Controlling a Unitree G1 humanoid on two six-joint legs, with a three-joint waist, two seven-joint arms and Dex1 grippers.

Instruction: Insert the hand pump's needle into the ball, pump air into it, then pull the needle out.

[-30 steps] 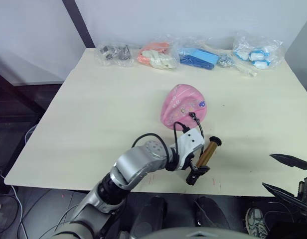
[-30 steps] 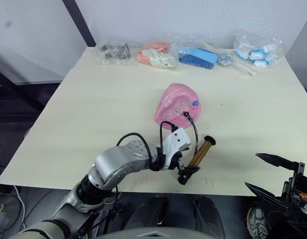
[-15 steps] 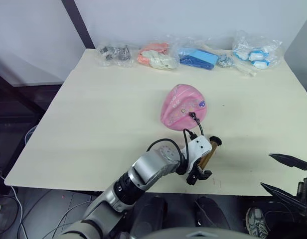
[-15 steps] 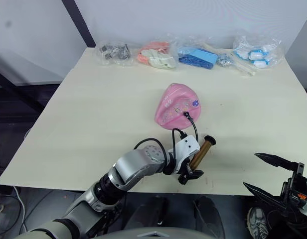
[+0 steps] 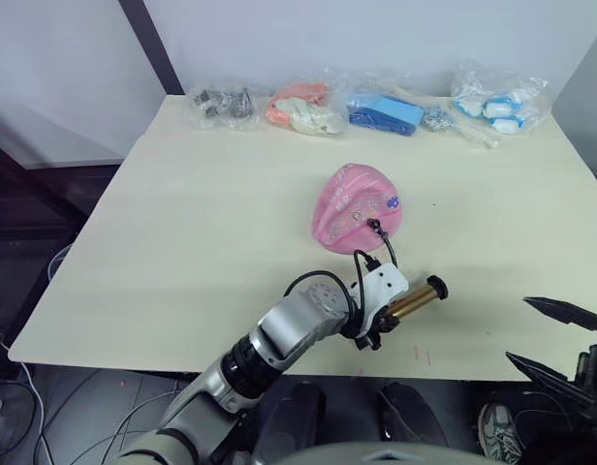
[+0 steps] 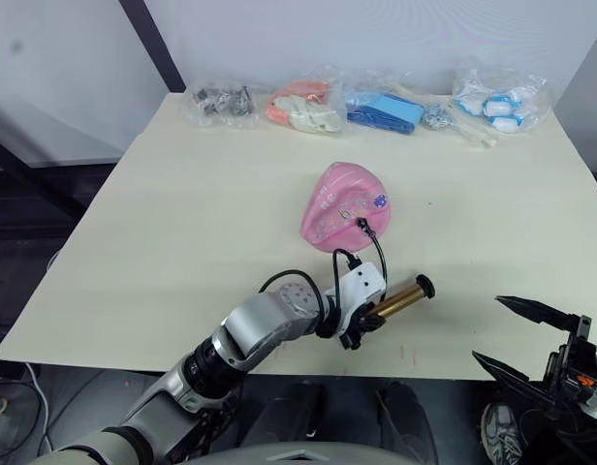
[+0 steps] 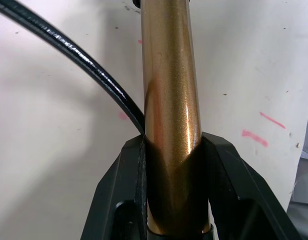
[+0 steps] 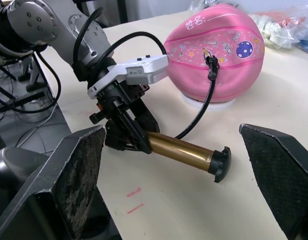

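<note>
Left wrist view is showing my two black fingers pinching the hand pump, a short gold-bronze metal cylinder with black end caps, around its barrel near one end, so my left gripper is clamped on it. I am holding the barrel low over the pale wooden table near its front edge, lying roughly level, its free black cap pointing toward my right side. I judge this grip is meant to steady the body so the other arm can work the handle.

The pump's thin black hose is curving up from the barrel to the pink rubber ball with small cartoon prints, which is sitting dented and saggy on the table just beyond the pump. The small black fitting is pressing against the ball's upper face; the needle itself is too small to see, though I judge it is already seated.

My right gripper is waiting off the table's front right corner with its two fingers spread wide and holding nothing, facing the pump's free end.

Along the far edge, four clear plastic bags are lying in a row: one of dark metal bits, one of orange and cream pieces, one of blue pieces and one of white-and-blue pieces.
</note>
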